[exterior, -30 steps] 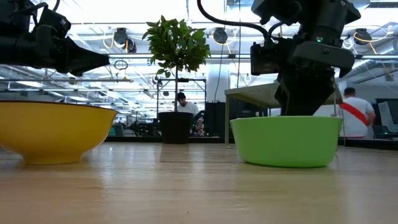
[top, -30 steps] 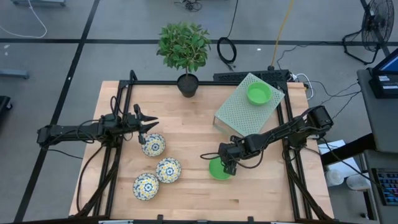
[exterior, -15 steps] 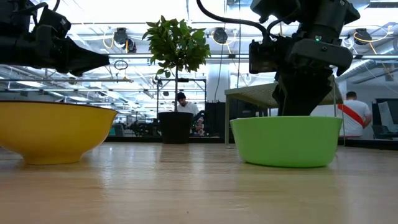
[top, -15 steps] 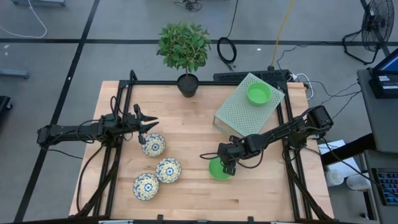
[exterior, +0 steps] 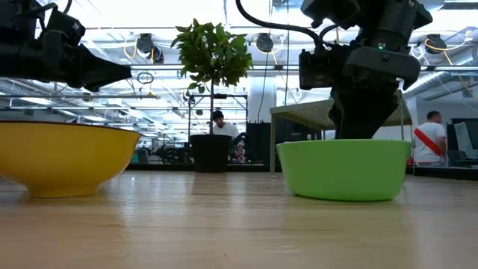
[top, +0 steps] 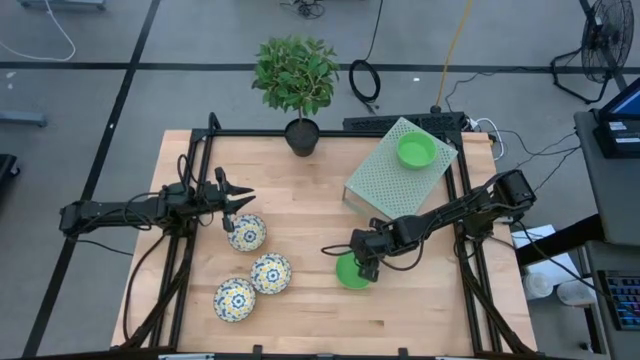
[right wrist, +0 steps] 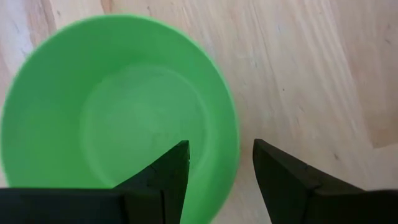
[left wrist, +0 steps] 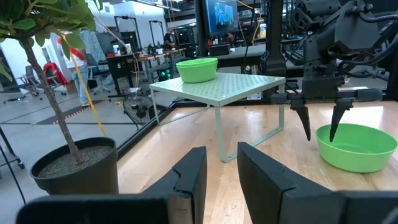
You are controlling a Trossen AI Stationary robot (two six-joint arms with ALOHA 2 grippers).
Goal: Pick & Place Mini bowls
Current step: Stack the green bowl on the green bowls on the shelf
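Two green bowls showed from above: one (top: 416, 151) on the perforated stand (top: 385, 180), one (top: 350, 272) under the right gripper (top: 366, 268). Both wrist views revealed spread fingers (right wrist: 163, 174) straddling its rim, ungripped. Left gripper (top: 244, 197), parted and empty, hovered by three floral bowls (top: 246, 233).

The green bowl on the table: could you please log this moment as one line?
right gripper: open, straddling rim of green bowl on table | left gripper: open, empty, above patterned bowl
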